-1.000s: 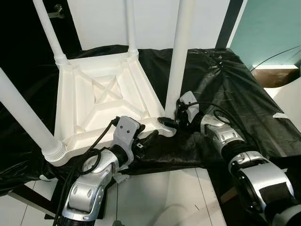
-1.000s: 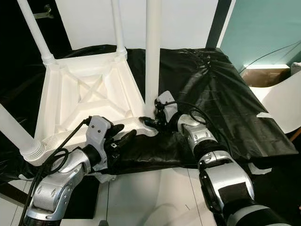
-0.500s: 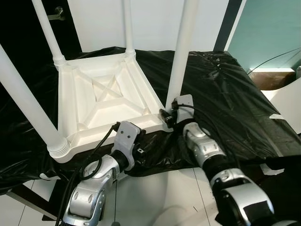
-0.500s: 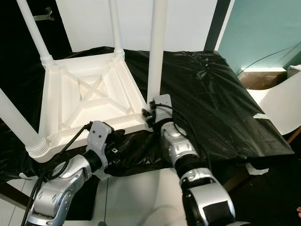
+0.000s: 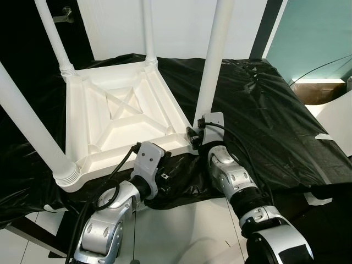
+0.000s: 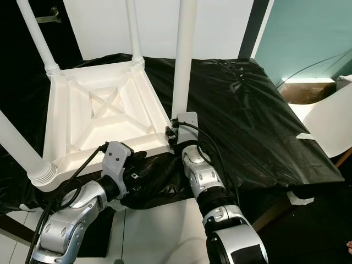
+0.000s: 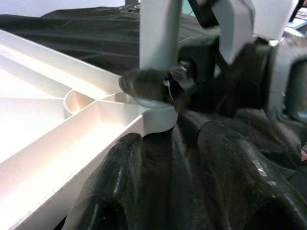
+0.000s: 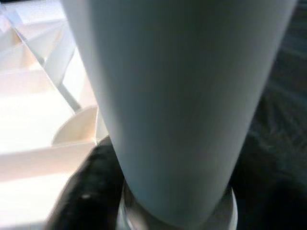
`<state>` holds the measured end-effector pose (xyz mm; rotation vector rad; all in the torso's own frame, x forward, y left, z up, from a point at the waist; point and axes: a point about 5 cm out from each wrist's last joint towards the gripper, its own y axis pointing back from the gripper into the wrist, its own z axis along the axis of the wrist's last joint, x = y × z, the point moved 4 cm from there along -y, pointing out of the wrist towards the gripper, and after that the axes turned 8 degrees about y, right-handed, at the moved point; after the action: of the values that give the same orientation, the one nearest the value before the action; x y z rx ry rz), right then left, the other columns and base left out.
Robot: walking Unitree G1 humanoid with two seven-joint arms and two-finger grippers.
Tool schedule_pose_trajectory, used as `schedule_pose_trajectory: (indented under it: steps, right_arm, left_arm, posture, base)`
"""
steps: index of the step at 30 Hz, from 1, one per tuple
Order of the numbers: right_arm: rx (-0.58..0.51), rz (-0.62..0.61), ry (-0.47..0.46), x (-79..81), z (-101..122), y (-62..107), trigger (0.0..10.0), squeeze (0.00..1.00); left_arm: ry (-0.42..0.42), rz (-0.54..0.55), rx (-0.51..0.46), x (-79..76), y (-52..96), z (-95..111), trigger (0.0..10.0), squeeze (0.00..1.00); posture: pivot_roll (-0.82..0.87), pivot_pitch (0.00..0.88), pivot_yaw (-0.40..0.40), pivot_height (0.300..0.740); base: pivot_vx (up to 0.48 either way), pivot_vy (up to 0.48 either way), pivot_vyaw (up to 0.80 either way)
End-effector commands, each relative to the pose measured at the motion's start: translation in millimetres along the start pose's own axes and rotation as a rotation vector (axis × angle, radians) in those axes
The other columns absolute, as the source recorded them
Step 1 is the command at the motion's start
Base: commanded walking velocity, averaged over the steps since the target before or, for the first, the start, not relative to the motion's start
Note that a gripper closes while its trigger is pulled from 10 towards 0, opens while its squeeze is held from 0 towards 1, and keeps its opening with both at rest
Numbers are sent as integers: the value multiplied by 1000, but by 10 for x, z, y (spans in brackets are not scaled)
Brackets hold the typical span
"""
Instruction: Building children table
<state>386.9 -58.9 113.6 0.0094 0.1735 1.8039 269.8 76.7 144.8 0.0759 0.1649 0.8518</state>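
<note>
Leg base in right claw, table corner

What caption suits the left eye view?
Right tool at the base of a leg on the upturned white table.

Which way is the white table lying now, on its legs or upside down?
Upside down. The white table rests its top on the black sheet; its ribbed underside faces up and its legs point upward.
</note>
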Motion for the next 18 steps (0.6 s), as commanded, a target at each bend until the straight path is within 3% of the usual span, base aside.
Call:
schedule_pose_trajectory:
  steps: [1,9,10,11,12,18]
  right_arm:
    - [-8,4,-3,-48,7,15,10000,1000]
    - [-104,143,39,-189,117,60,10000,1000]
    - [-135,233,67,-210,159,66,10000,471]
    - [-135,233,67,-210,159,66,10000,471]
    - [-142,272,84,-217,172,67,10000,0]
    - [-177,417,158,-214,306,8,10000,0]
  left_arm:
    - [-11,35,-15,46,-15,36,10000,0]
    - [-13,21,-11,28,-23,29,10000,0]
    - [-13,19,-12,34,-30,39,10000,0]
    - [-13,19,-12,34,-30,39,10000,0]
    - [-14,17,-11,36,-32,40,10000,0]
    - [-21,6,-10,43,-40,66,10000,0]
  posture:
    - [94,0,-57,740]
    - [81,0,-49,740]
    - [72,0,-37,740]
    - [72,0,-37,740]
    - [72,0,-37,740]
    - [68,0,-21,740]
  base:
    - [0,0,0]
    - [0,0,0]
    - [0,0,0]
    - [0,0,0]
    - [0,0,0]
    - [0,0,0]
